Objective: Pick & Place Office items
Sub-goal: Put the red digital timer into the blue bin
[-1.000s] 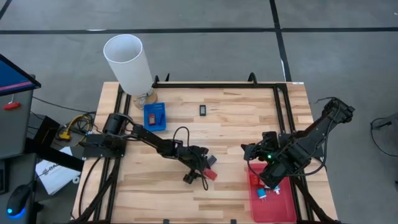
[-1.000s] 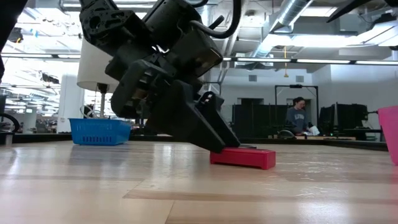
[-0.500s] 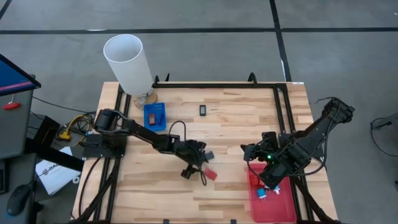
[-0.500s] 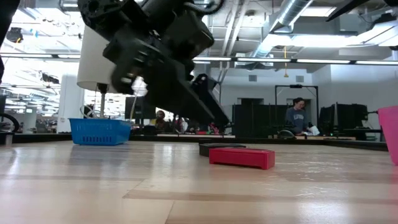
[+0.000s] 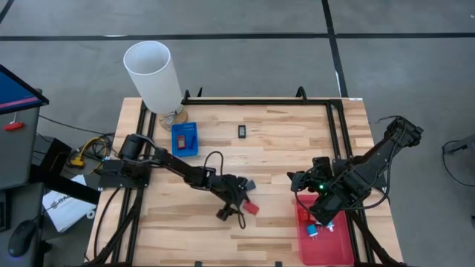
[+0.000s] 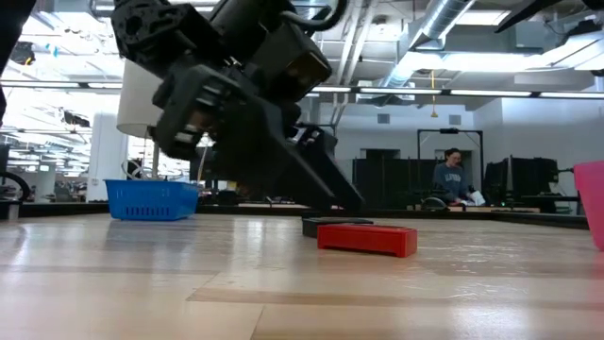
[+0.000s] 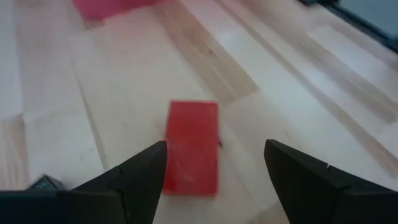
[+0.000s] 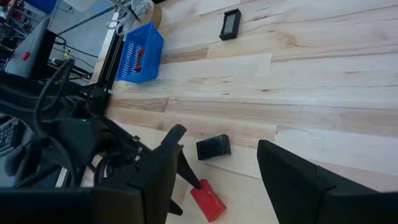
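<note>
A pale wooden bench (image 5: pixel 282 148) is carrying the work. The left pincer (image 7: pixel 214 171) is hovering with its fingers apart, empty, over a red block (image 7: pixel 191 148) lying flat between and just beyond its tips; a small black piece (image 8: pixel 213 147) is lying near it. The right pincer (image 8: pixel 217 180), fingers apart, is waiting over the red tray (image 5: pixel 338 248), which is already holding a few pieces. Several items are seemingly still waiting to be sorted.

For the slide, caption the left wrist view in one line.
Left pincer open, fingers straddling a small red block lying flat on the wooden table.
</note>
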